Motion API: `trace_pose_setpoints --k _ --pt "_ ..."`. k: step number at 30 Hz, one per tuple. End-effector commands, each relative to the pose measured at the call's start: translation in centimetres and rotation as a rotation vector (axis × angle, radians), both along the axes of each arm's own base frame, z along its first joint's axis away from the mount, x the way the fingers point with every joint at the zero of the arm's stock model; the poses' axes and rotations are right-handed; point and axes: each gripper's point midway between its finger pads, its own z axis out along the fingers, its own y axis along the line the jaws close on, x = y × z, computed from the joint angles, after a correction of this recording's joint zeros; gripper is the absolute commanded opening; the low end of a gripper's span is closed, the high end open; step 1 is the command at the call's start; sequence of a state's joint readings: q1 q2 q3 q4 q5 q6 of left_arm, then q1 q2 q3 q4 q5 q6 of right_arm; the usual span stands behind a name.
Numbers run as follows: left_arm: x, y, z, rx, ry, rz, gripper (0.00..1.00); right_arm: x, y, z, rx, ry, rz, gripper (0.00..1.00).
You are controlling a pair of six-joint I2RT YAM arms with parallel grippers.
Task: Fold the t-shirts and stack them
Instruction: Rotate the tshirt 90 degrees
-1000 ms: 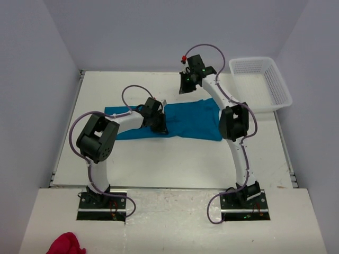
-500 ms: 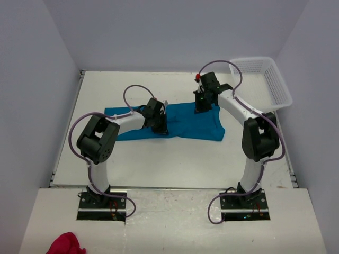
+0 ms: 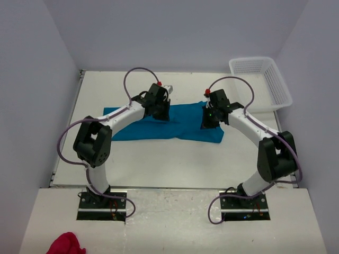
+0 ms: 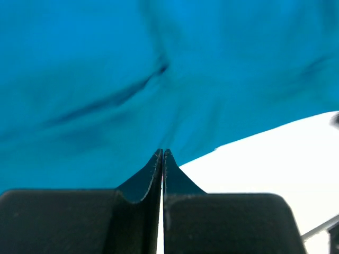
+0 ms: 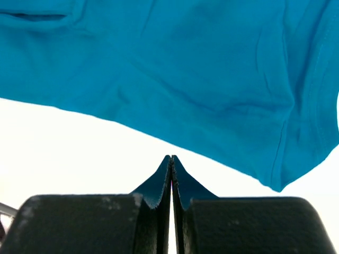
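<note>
1. While both arms reach over the table (image 3: 159, 164), you see the t-shirt (image 3: 180, 128) lying flat across the middle of the top view. It forms a long teal band running left to right.
2. Left gripper (image 3: 161, 112): it sits over the shirt's upper edge, just left of centre frame. In the left wrist view its fingers (image 4: 145, 180) are pressed together tip to tip. The tips lie right at the border between teal cloth and bare white table at lower right.
3. Right gripper (image 3: 207, 123): it sits over the shirt's right end. In the right wrist view the fingers (image 5: 156, 185) are likewise pressed together. Their tips are over bare table, just below the shirt's hem, and apart from the cloth.
4. Obstructions, top view: the left arm's white forearm (image 3: 127, 112) crosses the shirt's left half and hides part of it. The right wrist covers the upper right corner.
5. A sleeve (image 5: 310, 106) with a stitched hem shows at the right of the right wrist view. Soft creases run through the fabric in both wrist views.
6. Surroundings: a white mesh basket (image 3: 254, 59) stands at the upper right of the frame, well apart from the shirt.
7. A red cloth (image 3: 65, 244) lies at the lower left corner of the frame, off the table, near the left arm's base.
</note>
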State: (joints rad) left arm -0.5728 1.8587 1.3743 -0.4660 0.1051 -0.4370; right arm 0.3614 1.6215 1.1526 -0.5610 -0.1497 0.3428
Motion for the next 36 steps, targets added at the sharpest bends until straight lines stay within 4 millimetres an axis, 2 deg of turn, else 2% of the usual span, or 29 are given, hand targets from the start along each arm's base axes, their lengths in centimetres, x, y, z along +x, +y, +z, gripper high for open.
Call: trace_pose_setpoints --k 1,2,3,4,5,6,7,8,9,10,11,13,14,16,17,22,23,24,27,28,30,31,32,34,35,36 --pt "1.6 -3.9 4.7 -0.121 -0.085 -0.158 0.00 -1.0 1.0 3.2 0.086 -0.091 -0.013 0.00" --pt "1.9 -4.9 4.9 -0.150 -0.088 -0.190 0.00 -1.7 1.5 3.7 0.097 -0.100 -0.002 0.00" --pt "2.2 -5.8 3.4 -0.156 -0.056 -0.221 0.00 -2.4 1.8 4.2 0.114 -0.104 -0.006 0.00" --pt "2.3 -7.6 4.7 -0.227 -0.055 -0.281 0.00 -3.2 1.9 4.4 0.119 -0.108 -0.001 0.00" --pt "2.5 -8.6 4.5 -0.246 -0.048 -0.304 0.00 -4.0 2.3 6.0 0.132 -0.152 0.011 0.00" --pt "2.5 -9.4 2.6 -0.249 -0.009 -0.326 0.00 -4.9 2.3 6.5 0.132 -0.151 0.014 0.00" --pt "3.2 -10.3 3.3 -0.270 -0.030 -0.347 0.00 -5.7 2.5 7.0 0.135 -0.157 0.029 0.00" --pt "3.2 -10.9 2.7 -0.273 -0.021 -0.361 0.00 -6.2 2.4 8.5 0.156 -0.189 0.027 0.00" --pt "3.3 -11.7 1.9 -0.287 -0.004 -0.386 0.00 -7.2 2.3 8.7 0.161 -0.182 0.035 0.00" --pt "3.3 -12.1 1.7 -0.297 0.000 -0.401 0.00 -8.0 2.2 10.0 0.186 -0.212 0.044 0.00" --pt "3.3 -12.6 0.7 -0.299 0.015 -0.412 0.00 -8.6 2.1 10.4 0.196 -0.213 0.048 0.00" --pt "3.6 -13.2 0.6 -0.321 0.014 -0.432 0.00 -9.6 2.0 11.1 0.222 -0.223 0.056 0.00" --pt "3.8 -13.4 -0.4 -0.319 0.027 -0.430 0.00 -10.3 1.8 11.7 0.236 -0.235 0.059 0.00" --pt "4.1 -13.9 -0.9 -0.329 0.033 -0.437 0.00 -11.3 2.1 12.1 0.262 -0.230 0.077 0.00" --pt "4.1 -13.9 -2.3 -0.322 0.056 -0.431 0.00 -11.9 2.0 12.3 0.271 -0.226 0.077 0.00" --pt "4.7 -14.5 -4.5 -0.310 0.079 -0.418 0.00 -14.2 3.1 11.8 0.286 -0.191 0.137 0.00" --pt "4.9 -14.3 -5.7 -0.293 0.090 -0.408 0.00 -14.6 3.2 11.5 0.284 -0.174 0.140 0.00" --pt "5.4 -14.3 -5.7 -0.282 0.082 -0.401 0.00 -15.0 3.6 11.3 0.285 -0.169 0.157 0.00" --pt "6.0 -14.4 -6.8 -0.268 0.089 -0.388 0.00 -15.7 3.9 10.6 0.282 -0.151 0.163 0.00" --pt "6.2 -14.1 -7.9 -0.256 0.107 -0.379 0.00 -15.7 4.0 10.5 0.281 -0.149 0.165 0.00" --pt "7.3 -14.6 -7.4 -0.258 0.083 -0.374 0.00 -16.0 4.2 10.2 0.278 -0.141 0.171 0.00" --pt "7.5 -14.2 -8.6 -0.247 0.108 -0.361 0.00 -16.0 4.1 10.0 0.271 -0.136 0.169 0.00" --pt "8.4 -14.8 -7.5 -0.262 0.077 -0.363 0.00 -16.1 4.2 10.0 0.269 -0.133 0.171 0.00" --pt "9.5 -14.6 -8.1 -0.273 0.076 -0.353 0.00 -16.3 4.4 9.7 0.264 -0.128 0.182 0.00" --pt "10.3 -15.0 -6.9 -0.302 0.054 -0.355 0.00 -16.5 4.5 9.4 0.261 -0.121 0.181 0.00" --pt "10.8 -14.9 -6.7 -0.317 0.048 -0.353 0.00 -16.6 4.7 9.2 0.261 -0.118 0.187 0.00"
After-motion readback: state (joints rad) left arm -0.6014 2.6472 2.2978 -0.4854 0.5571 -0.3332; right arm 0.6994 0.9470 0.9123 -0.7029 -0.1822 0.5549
